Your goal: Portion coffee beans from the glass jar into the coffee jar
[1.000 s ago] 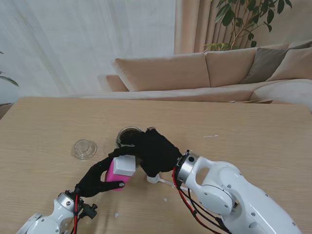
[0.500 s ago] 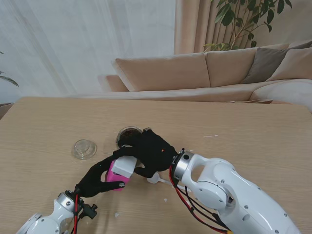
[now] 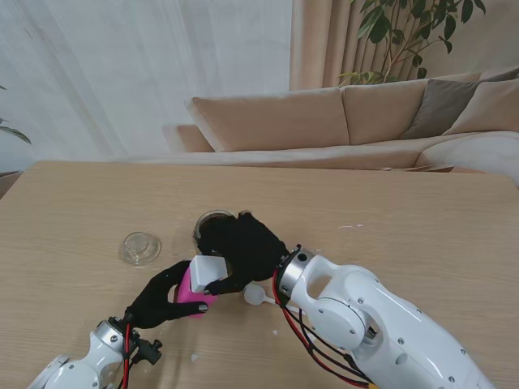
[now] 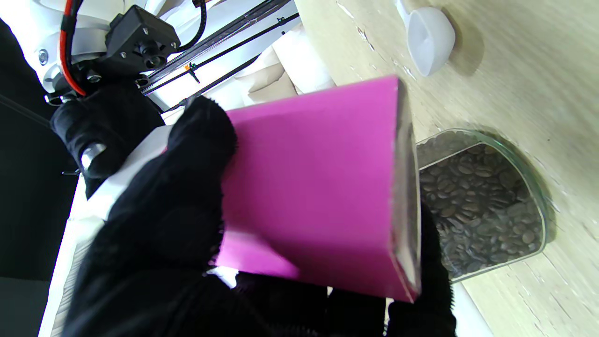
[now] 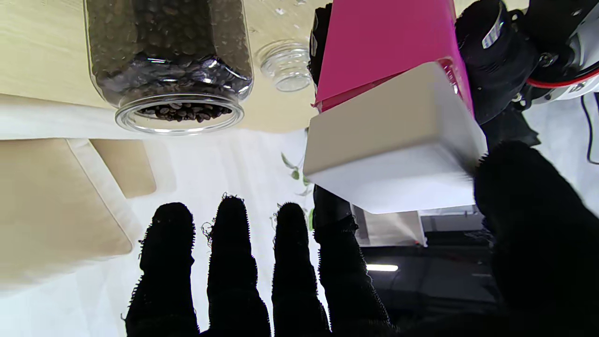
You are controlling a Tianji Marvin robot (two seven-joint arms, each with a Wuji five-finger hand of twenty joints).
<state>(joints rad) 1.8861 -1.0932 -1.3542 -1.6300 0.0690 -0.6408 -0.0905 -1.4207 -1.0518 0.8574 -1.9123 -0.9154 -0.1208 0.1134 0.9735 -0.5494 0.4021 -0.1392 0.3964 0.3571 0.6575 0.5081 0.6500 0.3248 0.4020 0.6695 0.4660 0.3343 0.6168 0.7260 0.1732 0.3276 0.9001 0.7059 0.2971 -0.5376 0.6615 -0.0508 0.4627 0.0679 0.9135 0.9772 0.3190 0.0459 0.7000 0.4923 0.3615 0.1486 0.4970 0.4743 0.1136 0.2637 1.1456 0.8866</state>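
Note:
In the stand view my left hand [image 3: 162, 300] is shut on the pink coffee jar [image 3: 190, 293], holding it well above the table near me. A white square lid [image 3: 208, 271] caps it. My right hand [image 3: 242, 250] reaches across and pinches that lid [image 5: 398, 140] between thumb and forefinger; the other fingers [image 5: 229, 271] stay spread. The lid looks tilted on the pink jar [image 5: 383, 42]. The glass jar [image 3: 213, 224] of coffee beans stands open just behind the hands, partly hidden by the right hand, with its beans [image 4: 482, 201] showing beside the pink jar [image 4: 309, 187].
A round glass lid [image 3: 140, 248] lies on the table to the left of the jars. A white plastic scoop [image 3: 258, 296] rests by my right wrist. A few small crumbs dot the wood near me. A sofa stands beyond the table's far edge.
My right hand has slid left and closed on the white lid, which has tipped slightly. The scoop, partly covered before, is now exposed. The left hand holds still.

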